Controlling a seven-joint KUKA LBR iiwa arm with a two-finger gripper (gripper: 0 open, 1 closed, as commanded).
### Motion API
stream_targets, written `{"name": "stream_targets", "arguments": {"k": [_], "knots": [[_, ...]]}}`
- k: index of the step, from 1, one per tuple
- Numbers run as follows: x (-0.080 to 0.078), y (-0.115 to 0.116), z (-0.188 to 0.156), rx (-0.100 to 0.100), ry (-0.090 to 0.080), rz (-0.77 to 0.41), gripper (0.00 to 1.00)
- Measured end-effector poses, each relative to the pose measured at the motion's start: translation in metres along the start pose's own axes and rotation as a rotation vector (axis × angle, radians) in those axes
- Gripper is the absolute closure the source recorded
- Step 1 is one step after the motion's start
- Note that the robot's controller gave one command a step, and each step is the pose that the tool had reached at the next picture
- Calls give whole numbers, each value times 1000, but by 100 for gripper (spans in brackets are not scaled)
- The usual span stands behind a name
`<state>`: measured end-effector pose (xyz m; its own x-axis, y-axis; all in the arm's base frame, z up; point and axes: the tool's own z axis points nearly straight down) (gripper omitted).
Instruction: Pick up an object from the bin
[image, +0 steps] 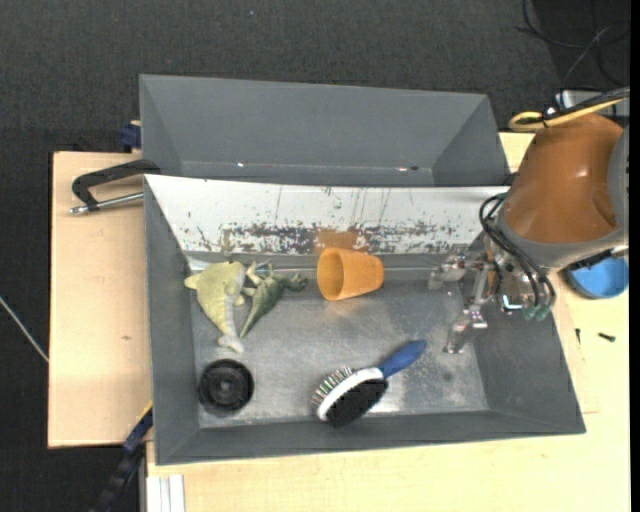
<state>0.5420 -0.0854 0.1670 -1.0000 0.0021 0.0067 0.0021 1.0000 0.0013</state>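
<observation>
My gripper hangs over the right part of the bin floor, open, with nothing between its fingers. The closest thing is a brush with black bristles, a white rim and a blue handle, lying below and left of the gripper near the front wall. An orange cup lies on its side at the back wall, to the gripper's left, mouth facing left. Neither thing is touched by the gripper.
Two pale green dinosaur toys lie together at the back left. A black round disc sits in the front left corner. The arm with its orange cover comes in over the bin's right rim. Bare floor lies under the gripper.
</observation>
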Motion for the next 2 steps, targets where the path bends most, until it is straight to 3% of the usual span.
{"name": "stream_targets", "arguments": {"k": [1,2], "knots": [[-43,18,62,1,-9,-290,0],[38,25,93,1,-4,-541,0]]}}
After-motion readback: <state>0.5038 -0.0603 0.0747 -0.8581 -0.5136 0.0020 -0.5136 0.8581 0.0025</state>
